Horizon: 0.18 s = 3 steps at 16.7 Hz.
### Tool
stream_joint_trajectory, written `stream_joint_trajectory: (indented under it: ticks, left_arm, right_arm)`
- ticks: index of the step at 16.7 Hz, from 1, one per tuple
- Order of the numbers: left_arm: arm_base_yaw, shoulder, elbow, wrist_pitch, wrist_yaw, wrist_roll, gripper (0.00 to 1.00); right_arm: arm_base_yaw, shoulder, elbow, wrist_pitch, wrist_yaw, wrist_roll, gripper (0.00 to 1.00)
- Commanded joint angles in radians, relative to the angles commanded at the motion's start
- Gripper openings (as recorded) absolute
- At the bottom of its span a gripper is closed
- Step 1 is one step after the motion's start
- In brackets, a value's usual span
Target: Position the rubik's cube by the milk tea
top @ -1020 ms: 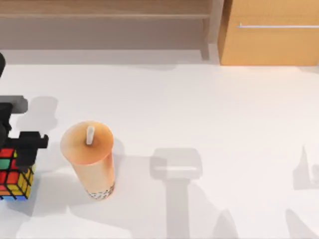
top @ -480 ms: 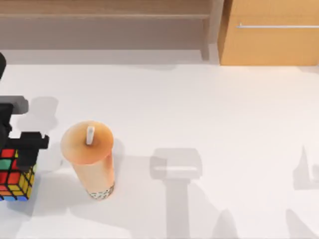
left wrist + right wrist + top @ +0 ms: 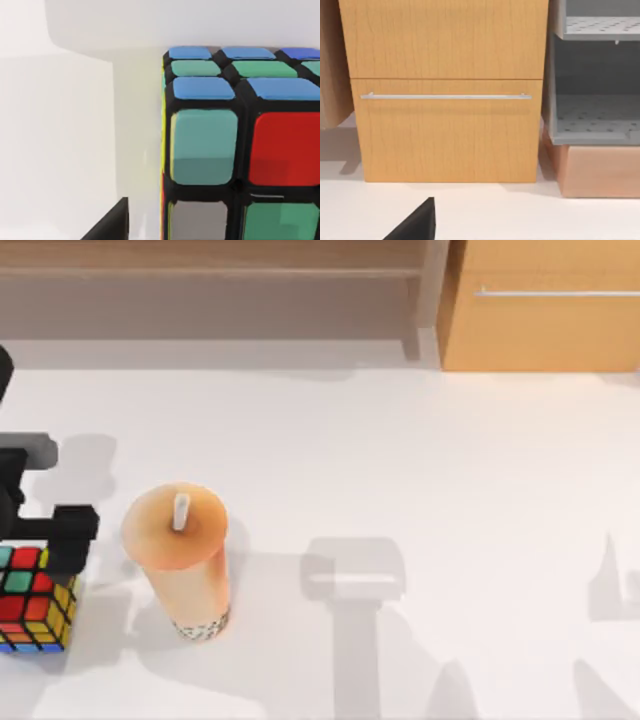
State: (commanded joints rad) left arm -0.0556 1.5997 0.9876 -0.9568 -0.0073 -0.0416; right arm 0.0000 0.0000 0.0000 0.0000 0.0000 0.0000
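Observation:
The rubik's cube [image 3: 35,598] rests on the white table at the far left, a short gap to the left of the milk tea [image 3: 180,540]. The milk tea is a tall beige cup with an orange lid and a white straw. My left gripper [image 3: 35,538] hovers over the cube's back edge, open. One dark finger [image 3: 72,532] shows beside the cube's top. In the left wrist view the cube [image 3: 225,150] sits very close, and a strip of table separates it from the fingertip [image 3: 107,226]. My right arm is parked, with one fingertip [image 3: 417,222] facing the cabinet.
A wooden drawer cabinet [image 3: 540,305] stands at the back right, with a low shelf [image 3: 210,270] along the back left. Grey shelving [image 3: 595,75] stands next to the cabinet. Open white table [image 3: 420,470] stretches right of the cup.
The cube has come down toward the table and slightly right, and its top face now shows free of the left gripper's fingers. The cup has not moved.

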Motion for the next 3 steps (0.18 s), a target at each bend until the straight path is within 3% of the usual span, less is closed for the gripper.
stream_joint_trajectory:
  ticks: [3]
  left_arm:
    - [0.0,0.0,0.0,0.0,0.0,0.0,1.0]
  right_arm:
    - [0.0,0.0,0.0,0.0,0.0,0.0,1.0]
